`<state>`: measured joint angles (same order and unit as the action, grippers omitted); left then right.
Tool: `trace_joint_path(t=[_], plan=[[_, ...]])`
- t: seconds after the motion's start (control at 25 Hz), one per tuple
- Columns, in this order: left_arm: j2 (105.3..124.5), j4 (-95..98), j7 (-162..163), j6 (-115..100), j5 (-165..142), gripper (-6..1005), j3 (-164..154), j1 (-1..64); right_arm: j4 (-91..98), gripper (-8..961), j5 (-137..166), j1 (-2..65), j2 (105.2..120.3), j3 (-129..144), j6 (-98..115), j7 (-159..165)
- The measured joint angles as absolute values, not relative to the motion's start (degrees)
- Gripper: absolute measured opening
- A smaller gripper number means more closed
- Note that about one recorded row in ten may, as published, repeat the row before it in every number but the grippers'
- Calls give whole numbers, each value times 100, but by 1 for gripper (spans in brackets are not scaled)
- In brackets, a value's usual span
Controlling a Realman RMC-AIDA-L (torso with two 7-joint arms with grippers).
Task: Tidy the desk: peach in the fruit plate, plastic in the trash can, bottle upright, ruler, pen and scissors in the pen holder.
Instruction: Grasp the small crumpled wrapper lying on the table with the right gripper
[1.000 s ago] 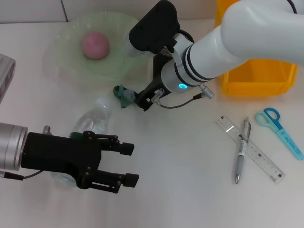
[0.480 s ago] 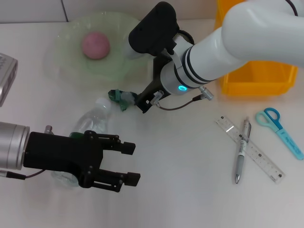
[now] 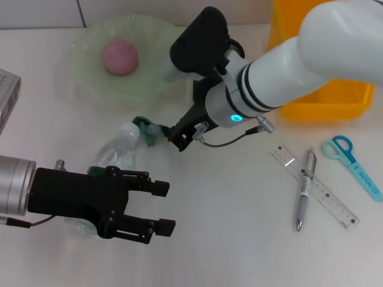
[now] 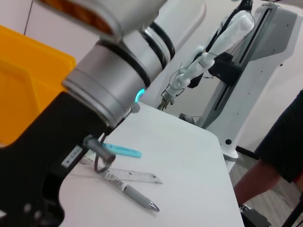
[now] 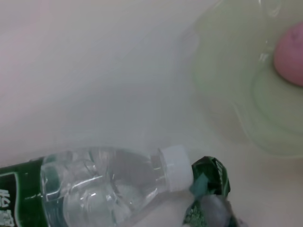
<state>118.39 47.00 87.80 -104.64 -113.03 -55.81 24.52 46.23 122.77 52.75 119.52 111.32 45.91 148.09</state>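
The green plastic scrap lies left of centre in the head view, touching the cap of the lying bottle, and could be dragged or nudged against it if pinched poorly by the right gripper, whose fingers are closed on the scrap. The bottle's long axis runs diagonally, cap toward the upper right, body partly hidden under the left gripper, which is held apart and empty at lower left above the counter.

A white desk surface fills the view. At its left edge sits a grey box-like object, perhaps a device, mostly cropped.
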Motion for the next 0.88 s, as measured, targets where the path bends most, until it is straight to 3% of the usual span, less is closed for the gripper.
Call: trace_joint_path(t=[0.6, 0.88], plan=[[11839, 4702, 8802, -10461, -11302, 747, -5581, 2476, 6509, 54, 12178, 3371, 11953, 8813, 5792, 13407], [11832, 4702, 8810, -10434, -11302, 745, -5581, 2499, 6614, 69, 11552, 3162, 11933, 8188, 6490, 12609]])
